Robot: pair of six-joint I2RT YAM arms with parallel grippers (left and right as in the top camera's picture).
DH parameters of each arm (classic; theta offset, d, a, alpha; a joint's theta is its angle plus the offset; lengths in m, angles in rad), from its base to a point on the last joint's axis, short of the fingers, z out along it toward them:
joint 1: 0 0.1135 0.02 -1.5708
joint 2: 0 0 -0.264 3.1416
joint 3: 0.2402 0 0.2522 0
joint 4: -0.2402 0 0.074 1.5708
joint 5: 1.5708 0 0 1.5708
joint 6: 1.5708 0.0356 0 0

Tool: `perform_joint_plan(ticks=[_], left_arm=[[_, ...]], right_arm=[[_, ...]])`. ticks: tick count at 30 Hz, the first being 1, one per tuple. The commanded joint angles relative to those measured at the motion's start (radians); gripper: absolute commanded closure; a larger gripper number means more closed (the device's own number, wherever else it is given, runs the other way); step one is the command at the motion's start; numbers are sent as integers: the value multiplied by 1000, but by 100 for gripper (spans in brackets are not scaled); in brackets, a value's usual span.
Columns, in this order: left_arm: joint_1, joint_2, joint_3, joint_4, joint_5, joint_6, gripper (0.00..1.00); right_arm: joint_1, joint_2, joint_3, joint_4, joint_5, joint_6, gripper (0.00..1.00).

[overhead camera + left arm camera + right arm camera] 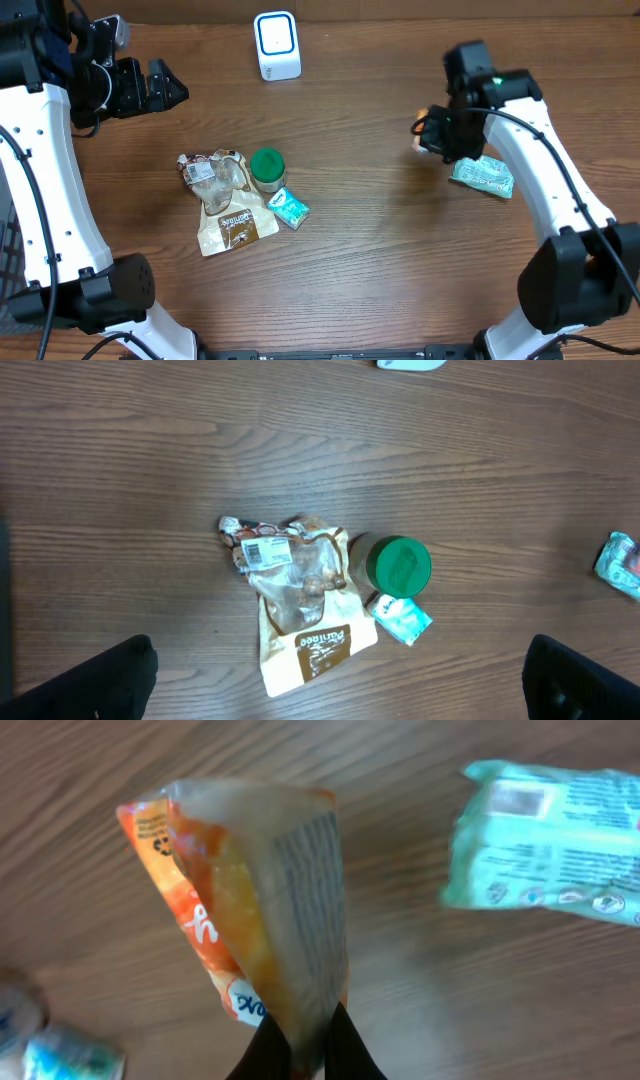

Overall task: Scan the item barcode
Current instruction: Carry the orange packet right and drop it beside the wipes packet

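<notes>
Pinched at one end in the tightly closed right gripper, over the wooden table's right side: orange packet, glossy crinkled film, translucent seam, fine print down one face. Just beside, flat teal pack. Left gripper spread wide, empty. Mid-table: crumpled brown-and-white bag with a clear window, green-lidded jar, contents unseen. White scanner at far edge.
</notes>
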Motion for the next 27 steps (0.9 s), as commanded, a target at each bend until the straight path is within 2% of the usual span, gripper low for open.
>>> perform_joint_plan(ticks=[1, 8, 13, 14, 16, 19, 23, 27], left_arm=[[-7, -8, 16, -2, 8, 16, 0], [-7, -8, 16, -2, 8, 16, 0], [-7, -8, 16, -2, 8, 16, 0], [-7, -8, 16, -2, 8, 16, 0], [-7, -8, 16, -2, 8, 16, 0], [-7, -8, 16, -2, 8, 16, 0], [-7, -8, 16, -2, 8, 16, 0], [-7, -8, 16, -2, 8, 16, 0]], right_arm=[[-54, -8, -101, 71, -1, 77, 96], [-154, -8, -276, 258, -1, 91, 96], [-196, -8, -316, 291, 3, 71, 95], [-200, -8, -315, 292, 3, 64, 90], [-205, -8, -315, 291, 3, 61, 70], [-205, -8, -312, 290, -2, 16, 59], [-205, -8, -290, 254, -20, -32, 51], [-205, -8, -238, 186, -27, -49, 50]])
